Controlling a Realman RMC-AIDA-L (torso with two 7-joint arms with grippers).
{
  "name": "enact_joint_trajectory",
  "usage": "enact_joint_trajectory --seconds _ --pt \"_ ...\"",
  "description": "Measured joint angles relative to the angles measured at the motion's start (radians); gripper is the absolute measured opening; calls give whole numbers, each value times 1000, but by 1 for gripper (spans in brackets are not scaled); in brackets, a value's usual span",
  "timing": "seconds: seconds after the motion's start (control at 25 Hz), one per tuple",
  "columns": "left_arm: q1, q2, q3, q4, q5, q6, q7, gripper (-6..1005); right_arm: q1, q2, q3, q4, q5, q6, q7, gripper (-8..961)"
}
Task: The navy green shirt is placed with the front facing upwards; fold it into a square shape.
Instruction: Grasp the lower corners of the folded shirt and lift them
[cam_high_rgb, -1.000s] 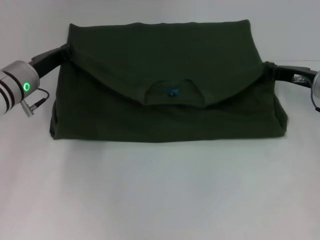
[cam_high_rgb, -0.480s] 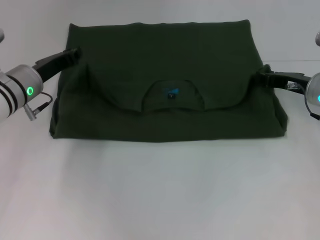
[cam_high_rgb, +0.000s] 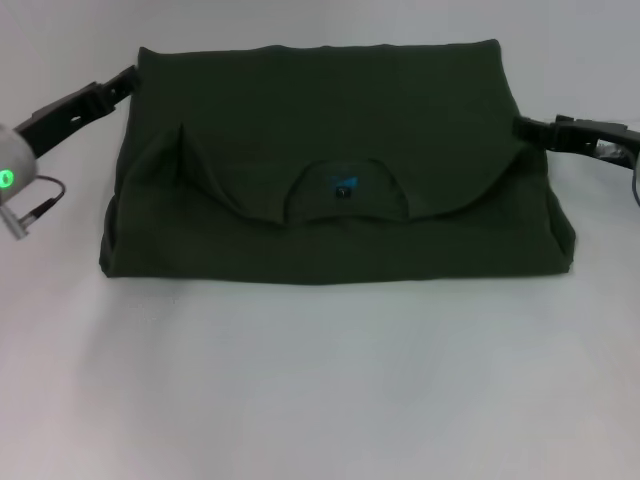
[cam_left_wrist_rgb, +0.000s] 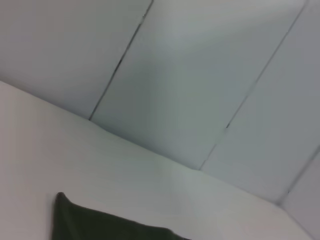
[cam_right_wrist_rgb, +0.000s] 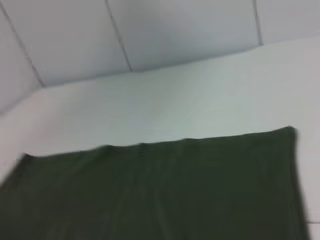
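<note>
Shirt (cam_high_rgb: 330, 170) on table (cam_high_rgb: 320, 380): top folded down, collar showing; wide rectangle, side folds left. Left pincer (cam_high_rgb: 120, 82), right pincer (cam_high_rgb: 525, 128) at edges, grip state unclear.

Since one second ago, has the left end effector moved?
Yes. The left end effector has drawn up and outward, off the navy green shirt, toward the shirt's far left corner.

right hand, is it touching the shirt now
Cannot tell. In the head view the right hand ends right at the navy green shirt edge; no gap or contact shows.
</note>
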Motion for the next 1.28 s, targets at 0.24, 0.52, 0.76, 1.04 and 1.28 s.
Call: enact_joint_trajectory --seconds 0.24,0.52,0.76,1.04,1.28 --pt "114 -3 57 107 -1 214 -65 718 -62 -11 -4 -63 7 -223 110 718" --pt "238 -11 93 206 18 384 -63 759 -137 -34 -43 -122 0 -443 271 762" --pt "321 -28 143 275 41 404 -32 757 -173 -42 -73 -123 -1 -557 300 763" --pt "362 -51 166 320 164 410 45 756 -181 -33 -100 -124 -2 -571 295 765" --pt "359 -70 243 309 202 322 99 755 -182 -24 -95 -124 3 -566 295 766"
